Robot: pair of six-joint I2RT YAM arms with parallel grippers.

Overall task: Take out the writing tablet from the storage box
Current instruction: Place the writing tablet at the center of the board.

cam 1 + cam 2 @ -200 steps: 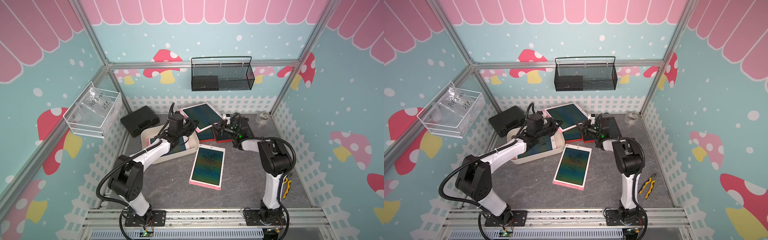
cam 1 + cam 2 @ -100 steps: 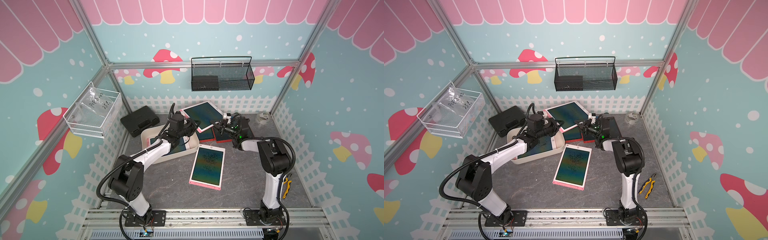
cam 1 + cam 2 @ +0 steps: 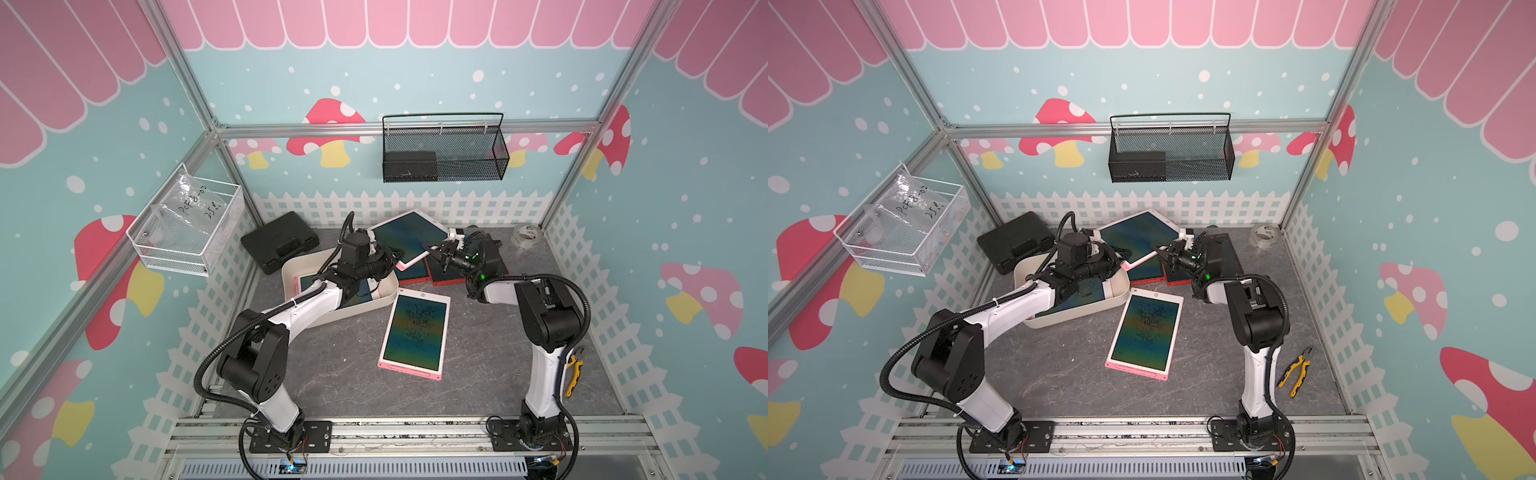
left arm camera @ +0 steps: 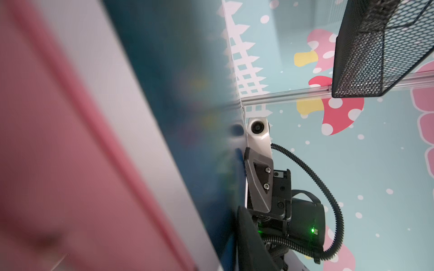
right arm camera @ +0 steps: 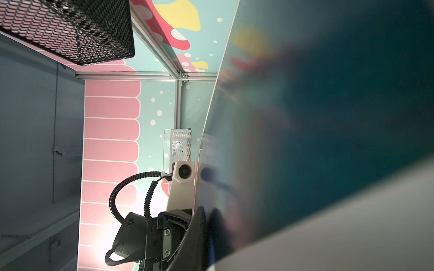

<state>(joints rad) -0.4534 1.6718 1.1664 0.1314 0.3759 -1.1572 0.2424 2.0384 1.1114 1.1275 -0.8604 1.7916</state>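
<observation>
Now that the right hand (image 3: 435,250) has closed on the right edge of the writing tablet (image 3: 409,235), which itself has visibly tilted, the moment reads as a handover above the storage box (image 3: 365,308). The tablet hangs tilted in the air just beyond the box's far right corner, clear of its rim, with 1 hand at each end. In the left wrist view a finger (image 4: 258,183) of the right hand lies flat against the screen side, so I take that hand to be pinching the tablet's edge. The left hand (image 3: 390,258) sits at the tablet's opposite, box-side edge; whether it is clamped there or has begun to slacken I cannot tell. For the task this means the tablet is already out of the box and probably needs only carrying off and laying on the worktop (image 3: 340,374) beside the box. A 2nd, pink-framed tablet (image 3: 306,283) lies inside the box under the left arm, so more lifting may follow.
</observation>
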